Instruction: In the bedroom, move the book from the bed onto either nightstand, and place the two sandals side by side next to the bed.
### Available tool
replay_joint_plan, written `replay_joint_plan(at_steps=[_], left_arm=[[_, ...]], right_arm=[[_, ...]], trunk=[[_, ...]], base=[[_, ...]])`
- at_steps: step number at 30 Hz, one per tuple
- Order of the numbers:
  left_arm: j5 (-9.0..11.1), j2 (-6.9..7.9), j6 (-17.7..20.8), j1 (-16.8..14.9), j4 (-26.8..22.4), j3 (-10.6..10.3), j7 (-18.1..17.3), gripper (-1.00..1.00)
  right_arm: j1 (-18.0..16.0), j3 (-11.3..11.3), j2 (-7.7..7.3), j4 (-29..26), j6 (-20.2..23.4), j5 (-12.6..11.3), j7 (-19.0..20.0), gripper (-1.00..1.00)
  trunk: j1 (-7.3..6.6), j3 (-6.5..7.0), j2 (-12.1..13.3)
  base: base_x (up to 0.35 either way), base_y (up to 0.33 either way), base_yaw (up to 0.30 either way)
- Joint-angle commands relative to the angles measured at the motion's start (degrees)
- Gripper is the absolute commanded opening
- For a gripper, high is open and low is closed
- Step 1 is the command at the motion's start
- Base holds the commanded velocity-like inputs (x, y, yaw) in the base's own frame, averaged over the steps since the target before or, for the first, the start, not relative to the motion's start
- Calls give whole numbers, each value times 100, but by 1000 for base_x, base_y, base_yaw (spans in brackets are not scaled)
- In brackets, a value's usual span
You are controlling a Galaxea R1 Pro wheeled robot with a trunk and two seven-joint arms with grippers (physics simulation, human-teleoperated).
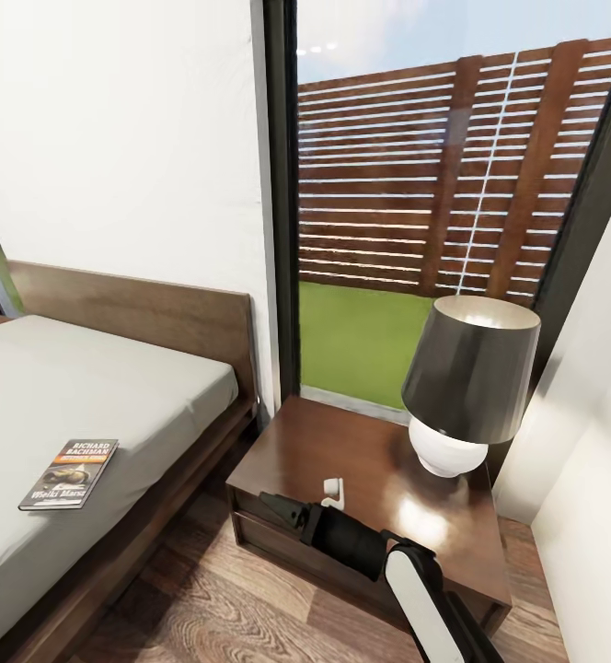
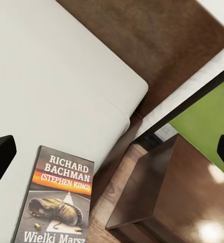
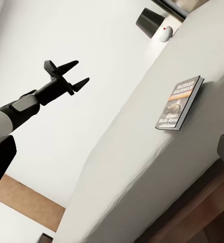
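Both of your hands are spread wide with nothing in them: the right gripper [image 3: 112, 157] sits low by the mattress edge, and the left gripper [image 3: 81, 72] is up in the air. You have the book [image 1: 69, 474] lying flat and face up near the edge of the bed [image 1: 94, 387], its dark cover showing white lettering, an orange band and a worn shoe. Beyond the wood floor [image 1: 204, 599] stands the glossy nightstand [image 1: 361, 451] with a lamp [image 1: 471, 378], then the window [image 1: 416, 184] and fence [image 1: 453, 166].

Black-and-white right arm [image 1: 416, 580] stretched low and forward, its black right gripper [image 1: 273, 505] spread wide, black two-fingered left gripper [image 3: 77, 75] held high, fingers parted
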Motion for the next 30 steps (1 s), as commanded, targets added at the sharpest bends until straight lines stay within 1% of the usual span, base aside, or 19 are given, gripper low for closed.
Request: replay_joint_plan(at_steps=[1, 16, 30], left_arm=[[-51, 0, 46, -9, -4, 49, -26, 100], [-58, 2, 46, -9, 4, 50, -34, 100], [-53, 2, 46, -9, 5, 50, -52, 100]], right_arm=[[-4, -1, 1, 0, 44, -44, -7, 100], [-4, -57, -2, 1, 36, -52, -1, 100], [-4, -79, -2, 1, 36, -22, -4, 100]], trunk=[[-1, -6, -3], [-1, -6, -3], [-1, -6, -3]], base=[[0, 0, 0], [0, 0, 11], [0, 0, 164]])
